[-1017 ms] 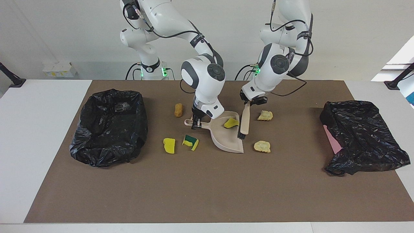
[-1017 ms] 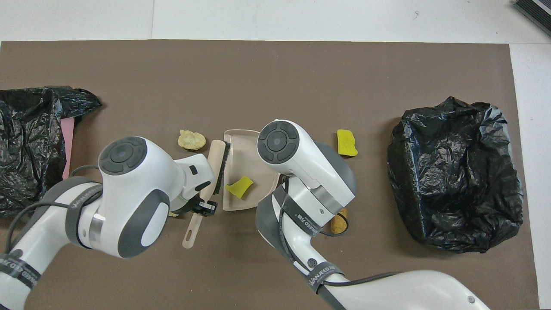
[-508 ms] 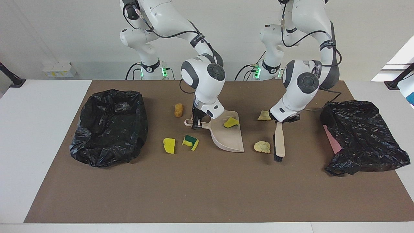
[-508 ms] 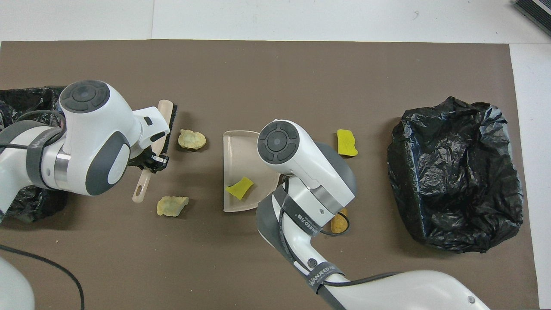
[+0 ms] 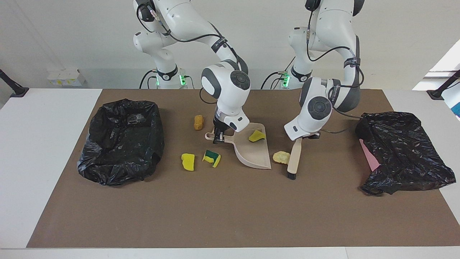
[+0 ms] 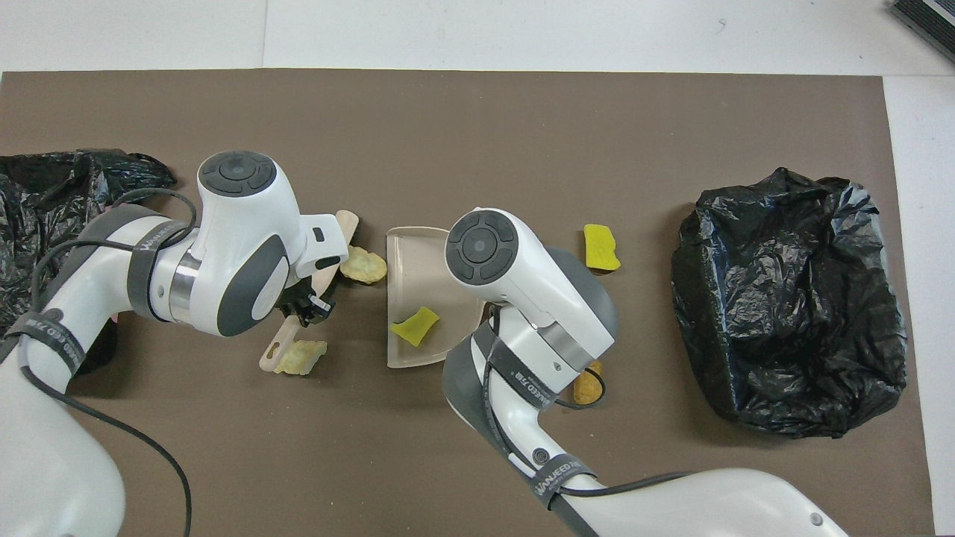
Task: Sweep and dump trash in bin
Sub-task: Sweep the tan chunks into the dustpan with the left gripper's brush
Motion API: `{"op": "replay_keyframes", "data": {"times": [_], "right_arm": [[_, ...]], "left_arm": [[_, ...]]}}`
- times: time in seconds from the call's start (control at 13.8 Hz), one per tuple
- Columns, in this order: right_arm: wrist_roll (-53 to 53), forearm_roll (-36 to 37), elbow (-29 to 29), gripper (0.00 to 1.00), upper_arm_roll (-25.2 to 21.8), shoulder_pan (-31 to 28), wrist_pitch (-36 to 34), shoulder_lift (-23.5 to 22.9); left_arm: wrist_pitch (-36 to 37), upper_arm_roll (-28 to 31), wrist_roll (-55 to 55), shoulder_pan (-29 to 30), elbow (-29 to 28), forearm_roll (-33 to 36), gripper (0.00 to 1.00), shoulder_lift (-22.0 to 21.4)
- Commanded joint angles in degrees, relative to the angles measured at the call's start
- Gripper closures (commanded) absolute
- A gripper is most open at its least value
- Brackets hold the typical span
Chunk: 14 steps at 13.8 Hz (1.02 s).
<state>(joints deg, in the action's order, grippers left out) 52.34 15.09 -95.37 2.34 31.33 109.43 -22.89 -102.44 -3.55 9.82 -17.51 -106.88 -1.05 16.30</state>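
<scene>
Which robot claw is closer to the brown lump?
The right claw. It grips the dustpan handle right beside the brown lump. The left claw holds the brush past the dustpan, toward the left arm's end of the table.

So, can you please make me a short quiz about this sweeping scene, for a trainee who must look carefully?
1. True or false: the dustpan is empty.
2. What holds the brush? A. the left tool; B. nothing, it lies free on the table.
3. Fill in: the beige chunk lies between the brush and the open edge of the ____.

Key
1. False: a yellow sponge bit lies in it.
2. A.
3. dustpan.
</scene>
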Motion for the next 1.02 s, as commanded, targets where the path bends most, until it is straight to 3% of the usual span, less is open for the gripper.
{"op": "replay_keyframes", "data": {"times": [0.0,0.22,0.44,0.58,0.73,0.94], "right_arm": [[2.2,1.3,-2.4,1.00,0.3,-0.2,1.1,1.7],[2.2,1.3,-2.4,1.00,0.3,-0.3,1.5,1.7],[2.2,1.3,-2.4,1.00,0.3,-0.4,1.9,1.7],[2.2,1.3,-2.5,1.00,0.3,-0.4,2.0,1.7],[2.2,1.3,-2.5,1.00,0.3,-0.5,2.3,1.7],[2.8,1.4,-2.5,1.00,0.3,-0.5,2.5,1.6]], "left_arm": [[1.1,0.7,8.4,-0.2,-2.7,-9.1,1.00,-2.1],[3.1,1.0,5.8,-0.2,-3.0,-17.6,1.00,-3.5],[7.3,1.4,-4.4,0.5,-2.6,-17.5,1.00,-6.5],[9.1,1.7,-11.5,0.7,-3.0,-15.1,1.00,-8.3],[11.8,1.6,-17.7,0.7,-3.2,-8.3,1.00,-9.5],[16.5,1.7,-26.3,3.2,-4.6,-5.7,1.00,-10.9]]}}
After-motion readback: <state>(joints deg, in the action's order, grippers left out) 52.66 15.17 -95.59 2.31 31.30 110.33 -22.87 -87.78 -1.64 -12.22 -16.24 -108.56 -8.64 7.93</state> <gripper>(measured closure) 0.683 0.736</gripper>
